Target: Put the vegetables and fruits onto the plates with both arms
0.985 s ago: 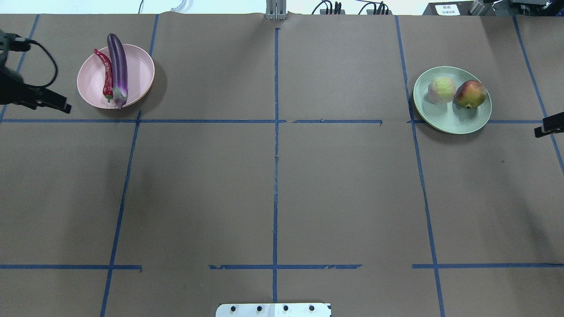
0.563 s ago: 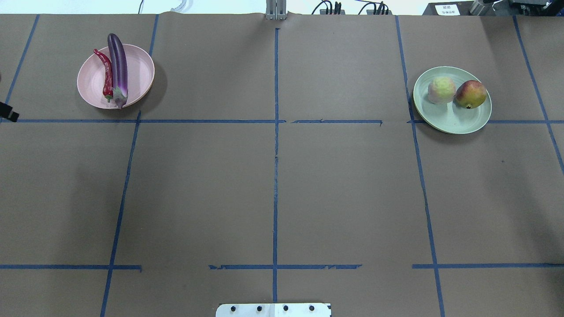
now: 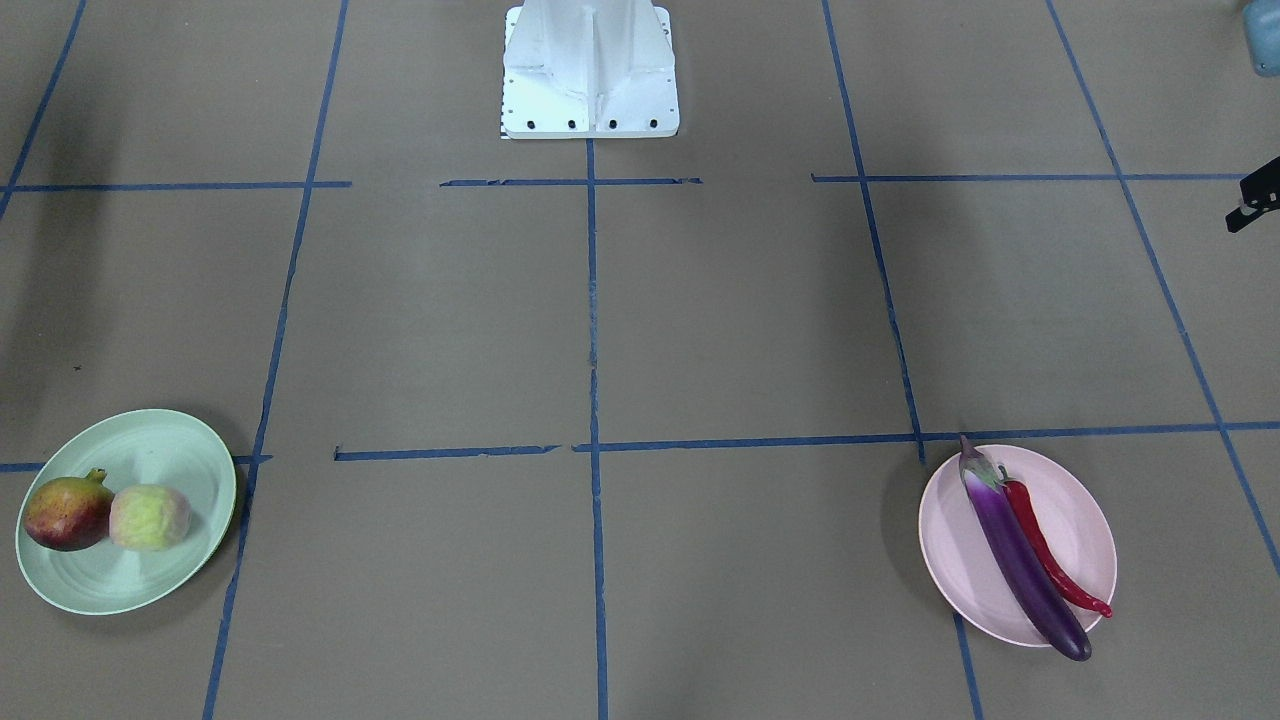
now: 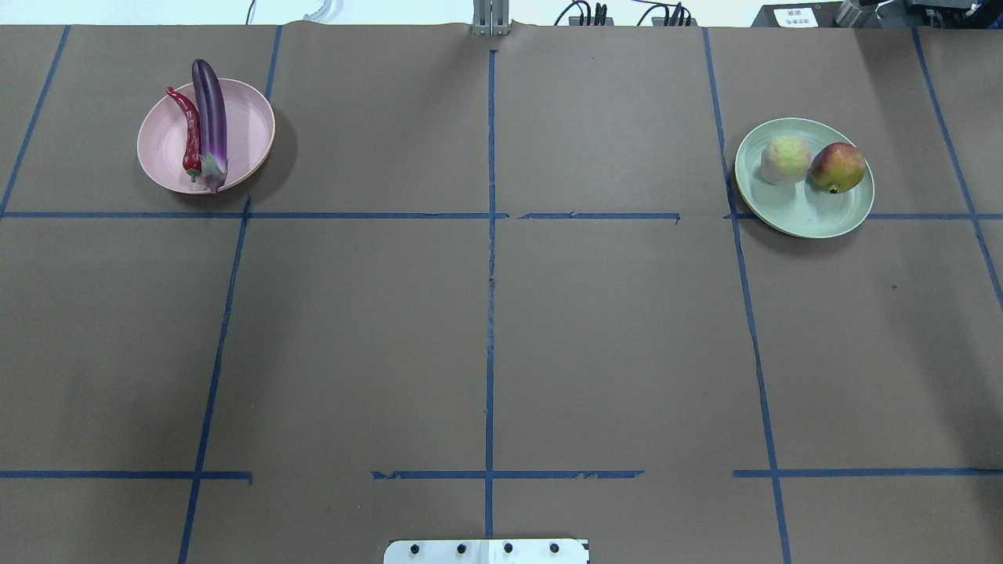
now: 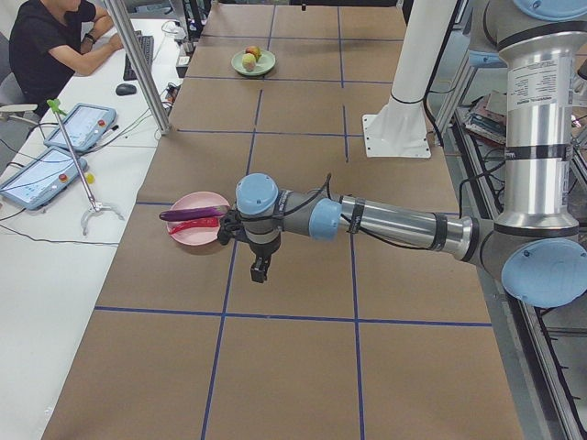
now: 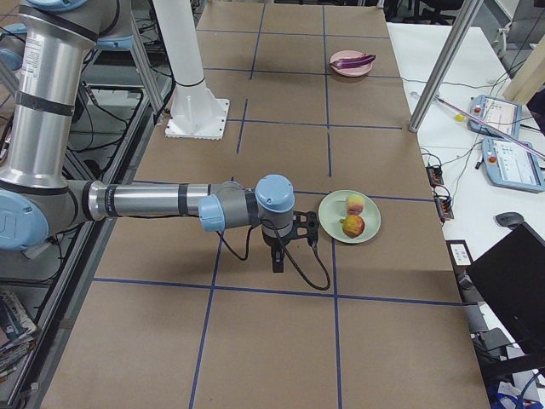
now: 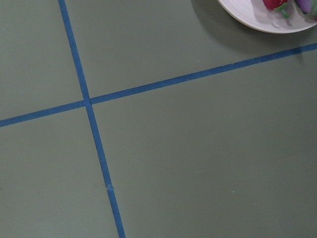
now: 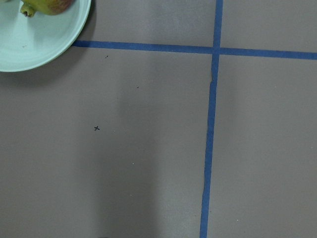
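Overhanging the pink plate [image 4: 247,129], the eggplant [image 4: 210,117] risked rolling off if nudged; left gripper [image 5: 260,273] and right gripper [image 6: 277,266] were apart.

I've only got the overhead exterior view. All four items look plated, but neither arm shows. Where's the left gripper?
Observer: The exterior left view shows the left gripper hanging over bare paper beside the pink plate, apart from it.
Operator: And the other one?
Observer: In the exterior right view, the right gripper hangs over bare paper beside the green plate, pointing down.
Operator: Anything held?
Observer: No. The right wrist view shows only paper, tape, the plate's rim and the red-and-yellow fruit.
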`<state>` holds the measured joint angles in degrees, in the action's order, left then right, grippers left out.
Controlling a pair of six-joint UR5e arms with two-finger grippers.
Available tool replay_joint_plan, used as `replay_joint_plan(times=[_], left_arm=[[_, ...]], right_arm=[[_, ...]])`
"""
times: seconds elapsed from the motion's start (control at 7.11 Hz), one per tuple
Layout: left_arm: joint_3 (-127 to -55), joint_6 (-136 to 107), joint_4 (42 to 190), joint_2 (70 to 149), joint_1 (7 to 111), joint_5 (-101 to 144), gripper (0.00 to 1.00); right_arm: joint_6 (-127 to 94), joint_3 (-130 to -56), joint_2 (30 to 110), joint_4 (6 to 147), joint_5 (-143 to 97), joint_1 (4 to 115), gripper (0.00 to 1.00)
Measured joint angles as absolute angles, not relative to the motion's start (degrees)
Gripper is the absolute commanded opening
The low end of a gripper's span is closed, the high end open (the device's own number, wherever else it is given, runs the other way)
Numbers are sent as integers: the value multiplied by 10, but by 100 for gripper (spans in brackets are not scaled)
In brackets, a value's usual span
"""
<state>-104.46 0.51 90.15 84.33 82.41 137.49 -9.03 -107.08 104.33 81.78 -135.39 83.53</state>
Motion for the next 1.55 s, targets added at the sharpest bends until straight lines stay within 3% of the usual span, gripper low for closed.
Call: replay_joint_plan(times=[1.55], left_arm=[[-1098,8,911,807,825,1461,100]], right_arm=[[-85,-1073,1036,818,-1348,842,100]])
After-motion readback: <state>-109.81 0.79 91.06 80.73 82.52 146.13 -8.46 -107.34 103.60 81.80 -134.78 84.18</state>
